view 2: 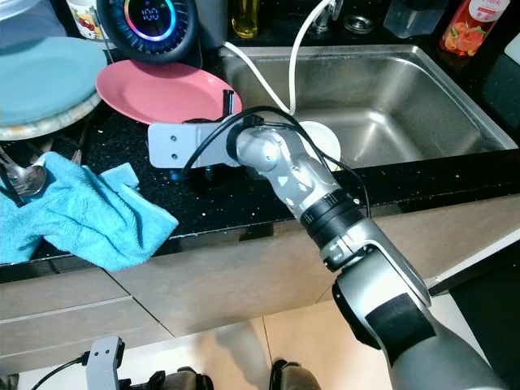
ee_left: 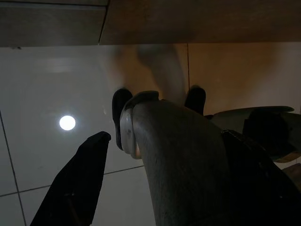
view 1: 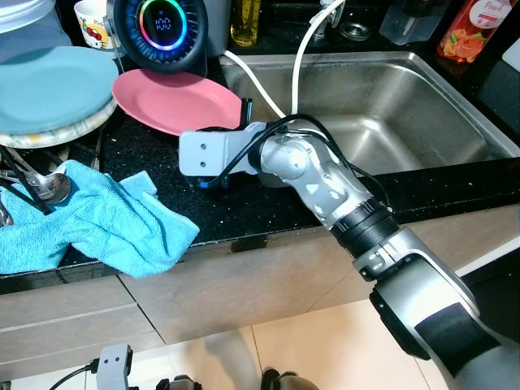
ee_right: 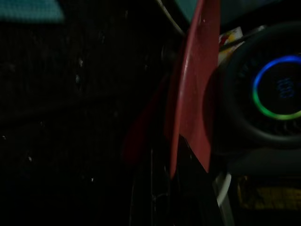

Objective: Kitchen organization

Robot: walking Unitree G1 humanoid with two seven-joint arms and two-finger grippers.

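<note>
Right claw [view 1: 244,110] reaches across the black speckled worktop [view 1: 244,207] to the near rim of the pink plate [view 1: 175,99]; one black fingertip shows at the rim, the rest lies behind the wrist bracket. The low, level approach suits raising the plate by its rim, judged as the opening of a lift. The plate is held tilted off the worktop between the stainless sink [view 1: 390,89] and a stack topped by a teal plate [view 1: 53,85]. A round appliance [view 1: 162,24] behind it shows a glowing colour ring and small digits, too small to read with confidence. A blue cloth [view 1: 106,215] lies crumpled at the worktop's front edge beside some cutlery [view 1: 36,183].

Right eye view: same layout. A white cable [view 2: 296,57] runs from the tap area over the sink's edge. An orange-red bottle [view 2: 475,24] stands behind the sink, its label print illegible.

Left wrist view: left claw [ee_left: 155,165] hangs idle above the tiled floor [ee_left: 47,155], its fingers spread apart.

Right wrist view: dark; the plate's rim [ee_right: 197,89] passes edge-on between the claw's dim fingers, which appear to straddle it. Whether they are clamped cannot be told.
</note>
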